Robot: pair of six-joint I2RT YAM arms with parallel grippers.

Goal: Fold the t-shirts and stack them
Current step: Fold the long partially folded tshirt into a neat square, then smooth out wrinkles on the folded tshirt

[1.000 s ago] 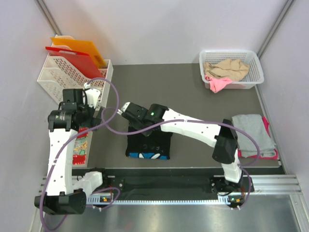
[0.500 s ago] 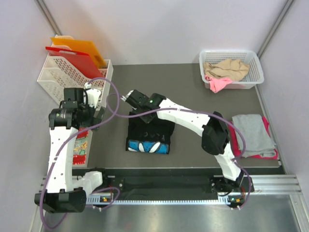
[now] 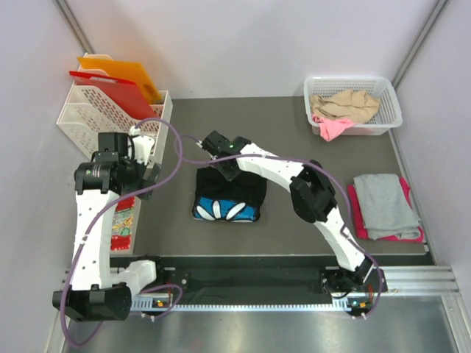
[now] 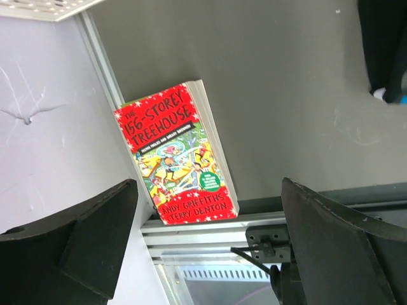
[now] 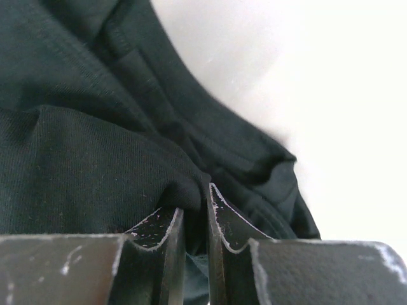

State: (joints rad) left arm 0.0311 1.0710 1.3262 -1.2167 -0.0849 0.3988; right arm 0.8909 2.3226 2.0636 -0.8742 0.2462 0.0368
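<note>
The black t-shirt (image 3: 235, 190) lies bunched in the middle of the table, with a blue and white print showing at its near edge. My right gripper (image 3: 223, 166) is at the middle of the shirt's far edge. In the right wrist view it (image 5: 196, 202) is shut on a fold of the black cloth (image 5: 95, 146). My left gripper (image 3: 151, 170) hangs open at the left, and in its own view it (image 4: 208, 184) holds nothing. A grey t-shirt (image 3: 384, 204) lies folded on a magenta-pink one (image 3: 356, 213) at the right. Beige (image 3: 346, 104) and pink (image 3: 331, 129) t-shirts fill the basket.
A white basket (image 3: 318, 82) stands at the back right. At the back left a white file rack (image 3: 96, 118) holds red and orange folders (image 3: 118, 84). A red book (image 4: 175, 152) lies by the left wall, below my left gripper. A metal rail (image 3: 294, 279) runs along the near edge.
My right gripper has moved back and to the right with the black shirt's edge in it, and the shirt has shifted with it. The left arm has stayed still.
</note>
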